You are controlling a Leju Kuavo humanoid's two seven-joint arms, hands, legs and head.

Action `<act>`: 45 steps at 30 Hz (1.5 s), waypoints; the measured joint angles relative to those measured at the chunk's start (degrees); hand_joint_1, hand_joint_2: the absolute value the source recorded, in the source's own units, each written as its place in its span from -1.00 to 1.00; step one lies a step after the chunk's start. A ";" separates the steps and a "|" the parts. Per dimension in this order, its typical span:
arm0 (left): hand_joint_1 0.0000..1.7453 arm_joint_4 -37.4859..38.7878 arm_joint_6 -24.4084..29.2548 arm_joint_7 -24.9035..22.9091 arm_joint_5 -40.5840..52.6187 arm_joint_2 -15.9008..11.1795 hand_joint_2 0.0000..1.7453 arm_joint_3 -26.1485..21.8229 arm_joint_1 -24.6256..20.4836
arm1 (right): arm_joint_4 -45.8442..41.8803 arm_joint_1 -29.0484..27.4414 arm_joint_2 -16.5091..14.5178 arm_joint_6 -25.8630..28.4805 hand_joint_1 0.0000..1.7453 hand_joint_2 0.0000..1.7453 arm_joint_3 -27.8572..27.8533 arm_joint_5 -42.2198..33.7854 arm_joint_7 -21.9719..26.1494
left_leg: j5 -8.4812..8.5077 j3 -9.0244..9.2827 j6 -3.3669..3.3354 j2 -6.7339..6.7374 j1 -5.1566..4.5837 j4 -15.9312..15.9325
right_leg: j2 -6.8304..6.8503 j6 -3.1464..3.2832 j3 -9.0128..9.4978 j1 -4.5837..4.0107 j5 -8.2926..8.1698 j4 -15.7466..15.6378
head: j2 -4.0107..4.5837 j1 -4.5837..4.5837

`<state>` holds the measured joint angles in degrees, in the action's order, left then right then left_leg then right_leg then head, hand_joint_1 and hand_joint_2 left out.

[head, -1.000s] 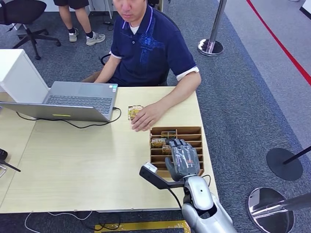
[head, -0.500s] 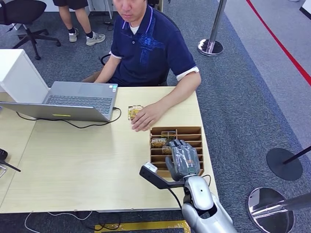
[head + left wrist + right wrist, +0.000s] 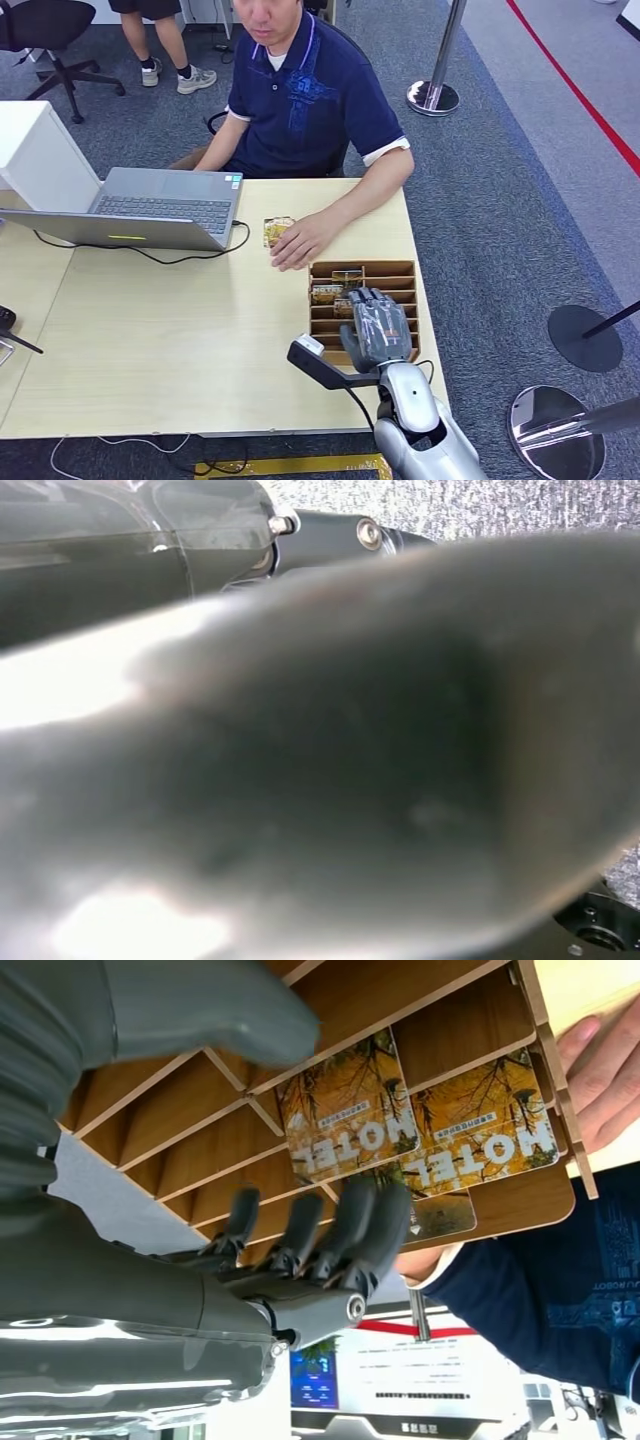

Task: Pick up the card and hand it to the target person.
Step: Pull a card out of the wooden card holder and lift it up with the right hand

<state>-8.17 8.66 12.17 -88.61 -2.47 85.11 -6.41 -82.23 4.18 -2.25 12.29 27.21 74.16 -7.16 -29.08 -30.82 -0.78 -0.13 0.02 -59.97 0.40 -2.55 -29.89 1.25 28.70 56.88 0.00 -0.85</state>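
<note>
— Where in the task?

— Early, by the look of it. Nothing lifted yet. Right hand (image 3: 375,325) hovering over the wooden slotted tray (image 3: 407,270) at the tabletop's right edge, near the front-right corner.

— Fingers?

— Seen in the right wrist view: fingers (image 3: 355,1222) spread a little, lightly curled, thumb apart from them, nothing between them. Fingertips just beside the cards (image 3: 347,1110), though touching or not – cannot tell.

— And the cards themselves?

— 2 plainly visible in the tray's far slots (yellow-leaf print, the word HOTEL), a 3rd partly under them. 1 more card (image 3: 276,230) lying flat on the tabletop toward the far edge, by the person's hand (image 3: 300,243), beside the laptop (image 3: 151,205).

— Which one counts as the task's card?

— Probably one in the tray, judging from the hand's position; not certain.

— Left hand?

— Wrist view taken up by a blurred grey shape – finger state impossible to tell.

— So what remains?

— Nearly everything: close on a card, draw it out of its slot, carry it over to the seated person (image 3: 317,90) at the far edge, release.
</note>
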 joint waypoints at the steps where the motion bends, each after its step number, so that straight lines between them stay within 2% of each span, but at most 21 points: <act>1: -1.00 0.00 0.00 0.00 0.00 0.00 -1.00 0.00 0.00 | 0.02 0.00 0.00 -0.07 0.33 1.00 0.00 0.00 -0.02 | 0.00 0.00 0.00 0.00 0.00 0.00 | 0.00 0.00 0.00 0.00 0.00 0.00 | 0.00 0.00; 2: -1.00 0.00 0.00 0.00 0.00 0.00 -1.00 0.00 0.00 | 0.04 0.00 0.00 -0.12 0.55 1.00 0.00 0.00 -0.03 | 0.00 0.00 0.00 0.00 0.00 -0.01 | 0.00 0.00 0.00 0.00 0.00 0.00 | 0.00 0.00; 3: -1.00 0.00 0.00 0.00 0.00 0.00 -1.00 0.00 0.00 | 0.09 0.00 0.00 -0.16 0.60 1.00 0.00 0.00 -0.04 | 0.00 0.00 0.00 0.00 0.00 -0.01 | 0.00 0.00 0.00 0.00 0.00 0.00 | 0.00 0.00; 10: -1.00 0.00 0.00 0.00 0.00 0.00 -1.00 0.00 0.00 | 0.26 0.01 0.00 -0.23 0.60 1.00 0.00 -0.02 -0.09 | 0.00 -0.01 0.00 0.00 0.00 -0.02 | 0.00 -0.02 0.00 0.00 -0.02 -0.01 | 0.00 0.00; 14: -1.00 0.00 0.00 0.00 0.00 0.00 -1.00 0.00 0.00 | 0.26 0.10 0.00 -0.23 0.69 1.00 0.00 -0.02 -0.11 | 0.00 -0.01 -0.01 0.00 0.00 -0.02 | 0.00 -0.03 0.00 0.00 -0.03 -0.01 | 0.00 0.00; 18: -1.00 0.00 0.00 0.01 0.00 0.00 -1.00 0.00 0.00 | 0.26 0.16 0.00 -0.23 0.62 1.00 0.00 -0.02 -0.13 | 0.00 -0.01 -0.01 0.00 0.00 -0.02 | 0.00 -0.04 0.00 0.00 -0.03 -0.02 | 0.00 0.00; 22: -1.00 0.00 0.00 0.06 0.00 0.00 -1.00 0.01 0.00 | 0.26 0.16 0.00 -0.25 0.72 1.00 0.00 -0.02 -0.14 | 0.00 -0.01 -0.01 0.00 0.00 -0.02 | 0.00 -0.05 0.00 0.00 -0.04 -0.02 | 0.00 0.00; 28: -1.00 0.00 0.00 0.07 0.00 0.00 -1.00 0.00 0.00 | 0.26 0.16 0.00 -0.25 0.74 1.00 -0.01 -0.02 -0.14 | 0.00 -0.01 -0.01 0.00 0.00 -0.03 | -0.01 -0.05 0.00 0.00 -0.04 -0.03 | 0.00 0.00; 32: -1.00 0.00 -0.04 0.17 0.01 -0.01 -1.00 0.00 0.00 | 0.27 0.16 0.00 -0.28 0.86 1.00 -0.02 -0.02 -0.14 | 0.00 -0.01 -0.01 0.00 0.00 -0.03 | -0.01 -0.06 0.00 0.00 -0.05 -0.03 | 0.00 0.00; 36: -1.00 0.00 -0.74 1.11 0.13 -0.03 1.00 0.01 0.00 | 0.27 0.19 0.00 -0.36 0.86 1.00 -0.04 -0.02 -0.14 | 0.00 -0.02 -0.01 0.00 0.00 -0.04 | -0.01 -0.06 0.00 0.00 -0.05 -0.03 | 0.00 0.00; 45: -1.00 0.00 -1.34 1.78 0.24 -0.04 1.00 0.01 0.01 | -0.03 0.27 0.01 -0.38 0.86 1.00 -0.05 -1.11 0.29 | 0.01 -0.02 -0.01 0.00 0.00 -0.05 | -0.01 -0.07 0.00 0.00 -0.06 -0.03 | 0.00 0.00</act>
<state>-8.17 7.32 13.96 -88.37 -2.51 85.11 -6.40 -82.25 4.45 -2.25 11.91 27.16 73.05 -6.87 -29.08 -30.84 -0.79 -0.13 0.02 -60.02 0.39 -2.62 -29.88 1.26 28.64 56.85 0.00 -0.85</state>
